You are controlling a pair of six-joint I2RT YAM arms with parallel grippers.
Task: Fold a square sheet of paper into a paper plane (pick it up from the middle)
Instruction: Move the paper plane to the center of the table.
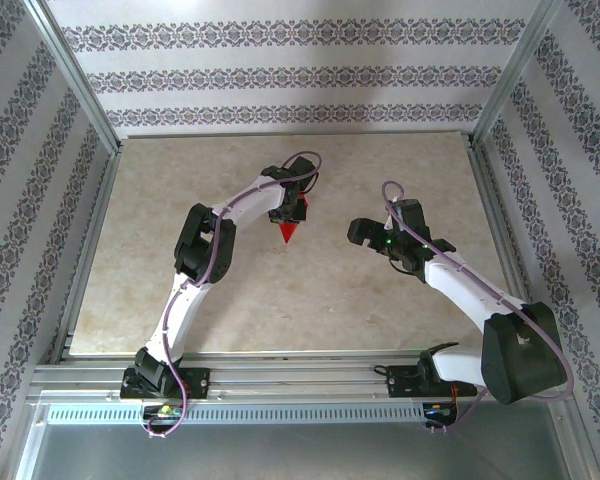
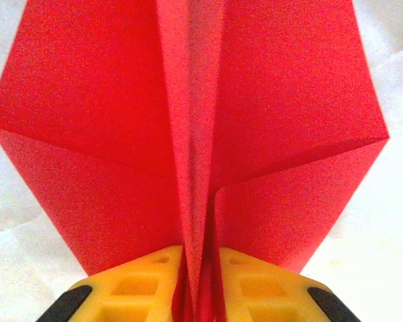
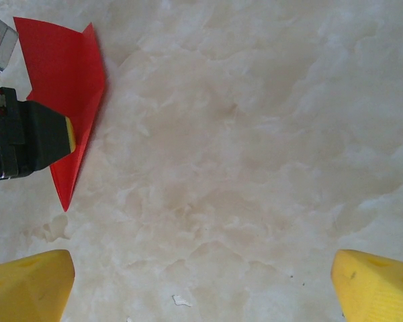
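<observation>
Spanning the cell floor, the marbled beige table [image 1: 380, 310] carries both arms. The left arm [image 1: 195, 270] reaches toward the table's middle, and the right arm [image 1: 480, 300] bends in from the right side. The right gripper [image 3: 201, 268] hovers over bare marble, its yellow fingers [image 3: 33, 282] spread wide and holding nothing. The left gripper [image 2: 200, 261] has its jaws almost pressed together, opening around the centre fold of the paper plane [image 2: 107, 134]. That red dart is near the table's middle, well apart from the right gripper, wings spread, nose toward the arms' bases.
</observation>
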